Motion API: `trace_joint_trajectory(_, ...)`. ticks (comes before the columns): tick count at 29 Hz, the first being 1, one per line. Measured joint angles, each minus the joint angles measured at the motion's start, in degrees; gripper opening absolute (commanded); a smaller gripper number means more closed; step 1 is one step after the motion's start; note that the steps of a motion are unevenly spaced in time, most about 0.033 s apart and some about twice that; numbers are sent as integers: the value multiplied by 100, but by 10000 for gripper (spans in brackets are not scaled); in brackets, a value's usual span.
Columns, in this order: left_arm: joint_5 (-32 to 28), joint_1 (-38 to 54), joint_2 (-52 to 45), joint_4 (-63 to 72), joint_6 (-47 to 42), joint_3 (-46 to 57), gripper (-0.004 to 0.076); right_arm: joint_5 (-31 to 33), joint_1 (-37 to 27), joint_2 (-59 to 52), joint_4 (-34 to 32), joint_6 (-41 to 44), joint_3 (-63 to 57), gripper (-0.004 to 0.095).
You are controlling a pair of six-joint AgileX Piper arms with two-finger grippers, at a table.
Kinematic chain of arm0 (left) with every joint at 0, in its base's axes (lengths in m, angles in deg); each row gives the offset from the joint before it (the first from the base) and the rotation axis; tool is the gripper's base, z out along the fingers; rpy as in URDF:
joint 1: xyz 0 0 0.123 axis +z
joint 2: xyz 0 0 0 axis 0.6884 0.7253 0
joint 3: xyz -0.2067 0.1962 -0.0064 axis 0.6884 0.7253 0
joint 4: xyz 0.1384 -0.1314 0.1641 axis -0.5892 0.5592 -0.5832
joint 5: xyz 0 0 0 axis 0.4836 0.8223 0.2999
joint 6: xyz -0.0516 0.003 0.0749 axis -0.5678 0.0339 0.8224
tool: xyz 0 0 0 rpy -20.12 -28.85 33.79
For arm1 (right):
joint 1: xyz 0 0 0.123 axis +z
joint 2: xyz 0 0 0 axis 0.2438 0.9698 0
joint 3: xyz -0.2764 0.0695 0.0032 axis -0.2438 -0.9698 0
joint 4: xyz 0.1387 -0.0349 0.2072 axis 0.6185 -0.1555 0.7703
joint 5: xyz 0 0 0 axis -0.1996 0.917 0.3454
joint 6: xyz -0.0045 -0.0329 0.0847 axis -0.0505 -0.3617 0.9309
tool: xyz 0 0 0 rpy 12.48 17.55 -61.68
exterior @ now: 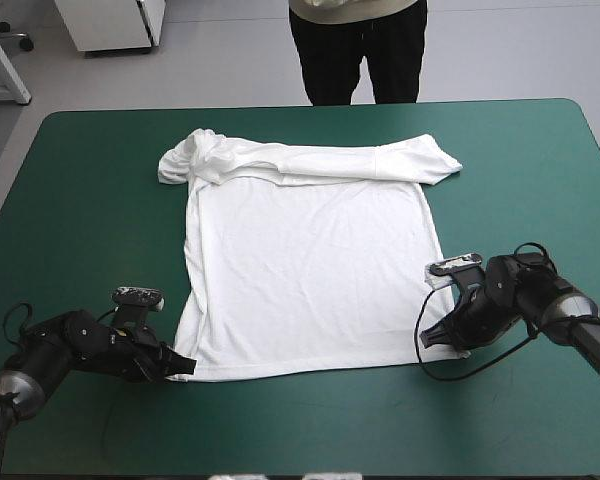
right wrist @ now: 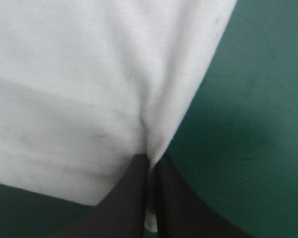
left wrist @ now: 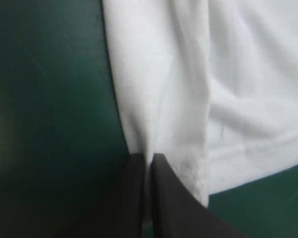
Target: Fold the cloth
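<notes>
The white T-shirt (exterior: 305,270) lies spread flat on the teal-green table, hem toward the near edge, its sleeves and collar bunched along the far side. My left gripper (exterior: 183,365) is shut on the T-shirt at the near-left hem corner; in the left wrist view the fingers (left wrist: 134,198) pinch a fold of the T-shirt (left wrist: 188,89). My right gripper (exterior: 445,338) is shut on the T-shirt at the near-right hem corner. In the right wrist view the fingers (right wrist: 134,198) meet around a small ridge of the T-shirt (right wrist: 89,84).
Bare teal-green cover (exterior: 90,200) surrounds the shirt on all sides, with a wide strip along the near edge (exterior: 310,430).
</notes>
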Motion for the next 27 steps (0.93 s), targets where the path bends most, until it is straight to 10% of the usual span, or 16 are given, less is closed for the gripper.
trace_joint_trajectory(11, 115, 0, -78, -126, -28, -960, -9, -521, 30, -1288, 676, -65, 107, -17)
trace_joint_trajectory(27, 451, 0, -78, -175, -47, -5222, -9, -498, 30, -1886, 455, -263, 4315, -17)
